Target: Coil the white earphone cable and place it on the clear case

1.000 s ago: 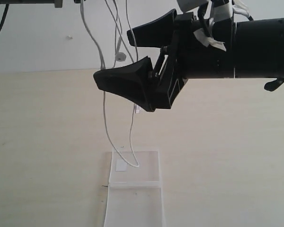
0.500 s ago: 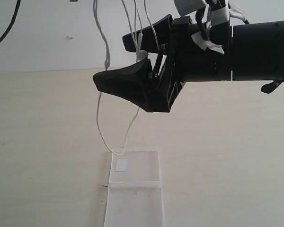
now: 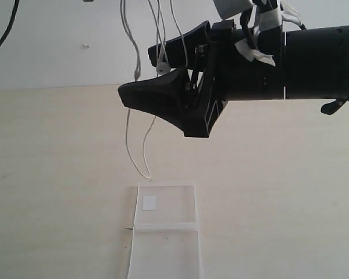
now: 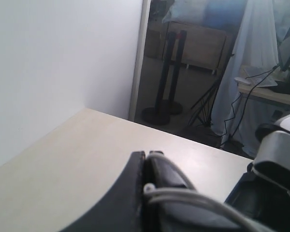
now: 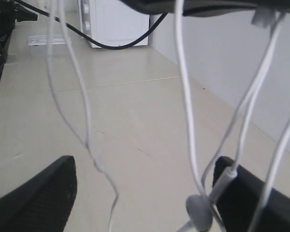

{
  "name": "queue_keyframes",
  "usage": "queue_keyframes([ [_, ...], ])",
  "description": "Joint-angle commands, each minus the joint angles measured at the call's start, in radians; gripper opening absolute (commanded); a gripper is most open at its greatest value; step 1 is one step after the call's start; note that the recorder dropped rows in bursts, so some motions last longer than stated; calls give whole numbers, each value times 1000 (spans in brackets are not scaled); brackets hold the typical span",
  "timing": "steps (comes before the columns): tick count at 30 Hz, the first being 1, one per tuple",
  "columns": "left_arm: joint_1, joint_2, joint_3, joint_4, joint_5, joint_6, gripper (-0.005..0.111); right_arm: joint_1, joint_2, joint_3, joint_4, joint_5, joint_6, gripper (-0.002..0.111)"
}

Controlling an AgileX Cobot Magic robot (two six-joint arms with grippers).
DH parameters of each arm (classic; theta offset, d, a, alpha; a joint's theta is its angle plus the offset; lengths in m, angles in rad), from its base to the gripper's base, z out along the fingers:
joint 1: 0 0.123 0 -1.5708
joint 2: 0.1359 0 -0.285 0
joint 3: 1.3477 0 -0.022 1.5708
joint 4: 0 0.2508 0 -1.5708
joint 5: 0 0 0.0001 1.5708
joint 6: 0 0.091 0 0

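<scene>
The white earphone cable point(image 3: 130, 125) hangs in several strands from above the exterior view, with one earbud point(image 3: 161, 68) between my right gripper's fingers. Its lowest end point(image 3: 148, 177) dangles just over the far edge of the clear case point(image 3: 168, 232), which lies flat on the table with a white sticker point(image 3: 149, 202). My right gripper point(image 3: 138, 71) points left, jaws apart, strands and earbud point(image 5: 199, 211) inside the gap, one strand against a finger point(image 5: 253, 200). My left gripper point(image 4: 146, 154) is shut on the cable point(image 4: 193, 197); it is out of the exterior view.
A black cord point(image 3: 1, 32) hangs at the upper left before the white wall. The right wrist view shows a small clear container point(image 5: 46, 40), a white cabinet point(image 5: 117, 23) and a black cord point(image 5: 101, 44) at the table's far end.
The right gripper's jaws have narrowed around the hanging strands. The cable has risen: its low end has left the case top and now hangs just above the case's far edge.
</scene>
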Motion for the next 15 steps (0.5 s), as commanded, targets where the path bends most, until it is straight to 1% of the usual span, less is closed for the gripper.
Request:
queue_keyframes([
  [1, -5, -6, -7, -6, -26, 5, 0, -5, 0, 4, 9, 8, 4, 75],
  [12, -5, -6, -7, -8, -26, 5, 0, -5, 0, 4, 9, 8, 4, 73],
  [15, -5, -6, -7, -35, -26, 5, 0, -5, 0, 4, 9, 8, 11, 73],
])
